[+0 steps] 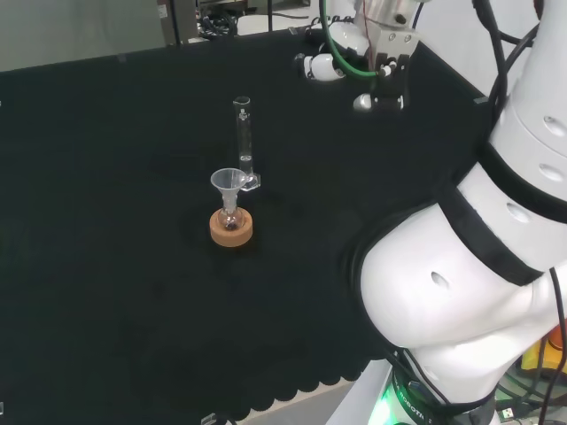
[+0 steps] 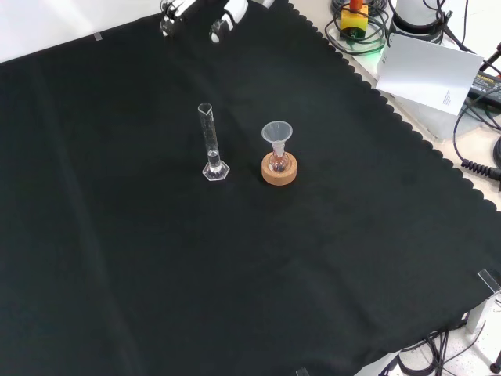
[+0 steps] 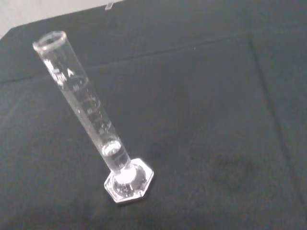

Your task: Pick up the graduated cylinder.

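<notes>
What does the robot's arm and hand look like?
The arm is made of big, smooth, rounded white links with black bands at the joints and small dark holes in the shell. A green light glows near its base. The hand is black and white, with white fingers that have dark tips. A green cable and black cables run along it.

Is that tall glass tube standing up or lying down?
Upright: the graduated cylinder stands on its hexagonal base on the black cloth, untouched.

This is a lab. A clear graduated cylinder [image 2: 210,146] and a funnel-topped flask [image 2: 276,149] on a cork ring [image 2: 279,171] stand on the black-clothed table [image 2: 117,258], well apart from the hand [image 1: 354,66]. Cables [image 2: 477,164] trail past the table's edge.
</notes>
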